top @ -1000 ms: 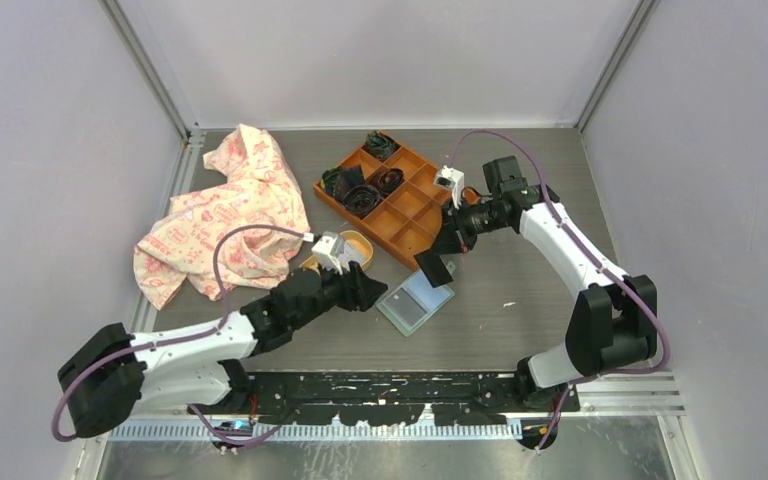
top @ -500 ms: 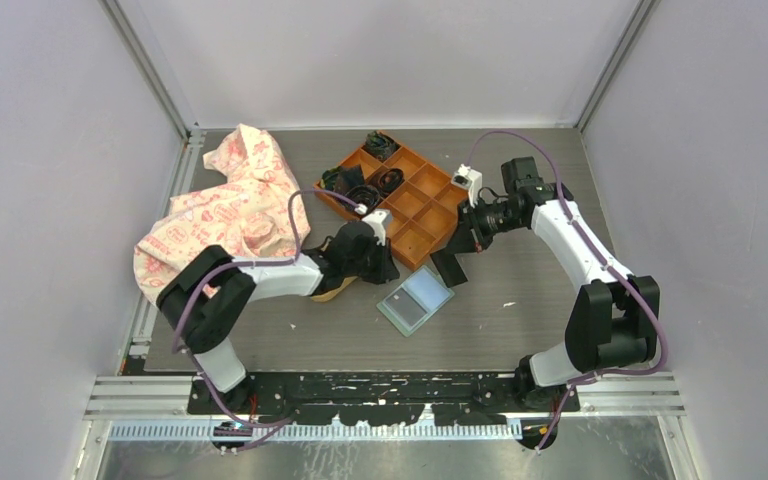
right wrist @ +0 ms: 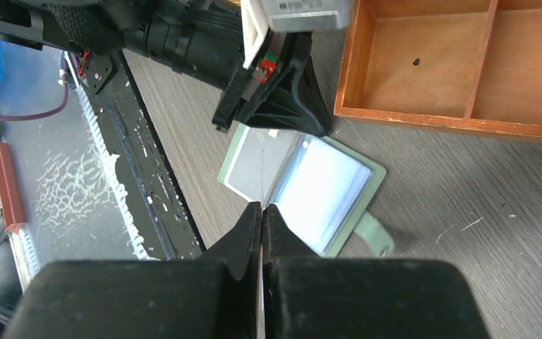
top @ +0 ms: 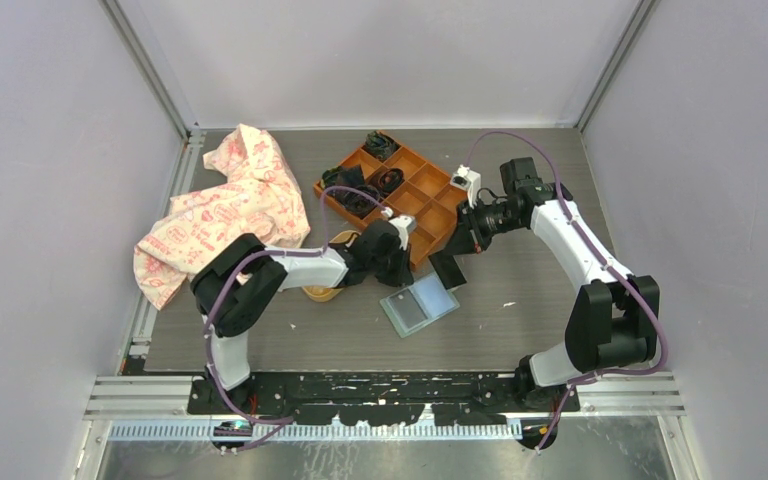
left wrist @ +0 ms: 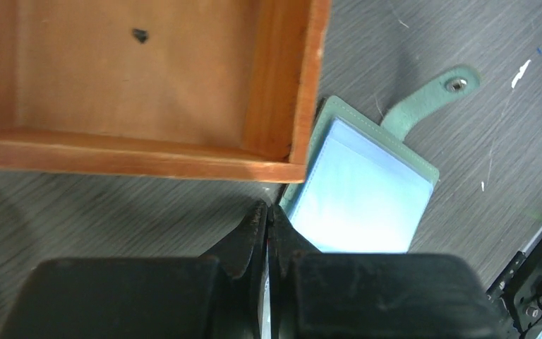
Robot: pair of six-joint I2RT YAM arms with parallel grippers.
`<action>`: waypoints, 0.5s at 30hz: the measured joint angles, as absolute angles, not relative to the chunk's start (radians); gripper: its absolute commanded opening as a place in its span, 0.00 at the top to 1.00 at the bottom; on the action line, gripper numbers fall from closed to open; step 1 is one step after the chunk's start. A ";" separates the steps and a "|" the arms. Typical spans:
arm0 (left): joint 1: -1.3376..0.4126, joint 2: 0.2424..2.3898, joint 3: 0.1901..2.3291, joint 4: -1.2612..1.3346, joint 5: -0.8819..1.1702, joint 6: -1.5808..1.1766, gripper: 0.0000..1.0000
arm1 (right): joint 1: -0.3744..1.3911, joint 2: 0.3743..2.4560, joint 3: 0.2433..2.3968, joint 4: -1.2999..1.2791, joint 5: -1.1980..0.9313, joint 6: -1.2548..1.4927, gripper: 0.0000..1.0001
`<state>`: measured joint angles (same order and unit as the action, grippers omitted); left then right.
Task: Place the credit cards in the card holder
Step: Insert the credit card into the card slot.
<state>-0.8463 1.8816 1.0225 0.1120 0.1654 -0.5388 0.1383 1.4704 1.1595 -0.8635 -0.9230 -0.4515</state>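
From overhead, the open sage-green folding card holder (top: 418,305) lies on the grey table (top: 520,320) just beside the orange twelve-compartment wooden tray (top: 415,205), with the L gripper (top: 400,275) pinched shut & empty at its far edge and the R gripper (top: 459,252) clamped on a black plastic credit card (top: 446,272) close by. L wrist cam: the closed tips sit at the holder's corner under the tray's corner. R wrist cam: the card shows edge-on in the grip, so I'd let L pin the holder, tilt the card flat & feed it squarely into a slot; no readable writing anywhere.
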 measured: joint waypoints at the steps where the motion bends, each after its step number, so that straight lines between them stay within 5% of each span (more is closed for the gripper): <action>1: -0.851 1.886 1.027 0.112 0.168 -0.537 0.96 | 0.138 1.471 1.159 -0.865 -0.926 -0.452 0.99; 8: -0.915 1.901 1.040 0.127 0.190 -0.541 0.95 | 0.120 1.474 1.154 -0.870 -0.955 -0.447 0.99; 15: -0.941 1.840 0.974 0.147 0.156 -0.555 0.82 | 0.084 1.458 1.026 -0.775 -1.005 -0.320 0.99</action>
<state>-0.9405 1.8400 0.9745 0.1471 0.1558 -0.5552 0.0845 1.4582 1.0256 -0.7746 -1.0050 -0.3202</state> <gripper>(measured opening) 0.115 0.040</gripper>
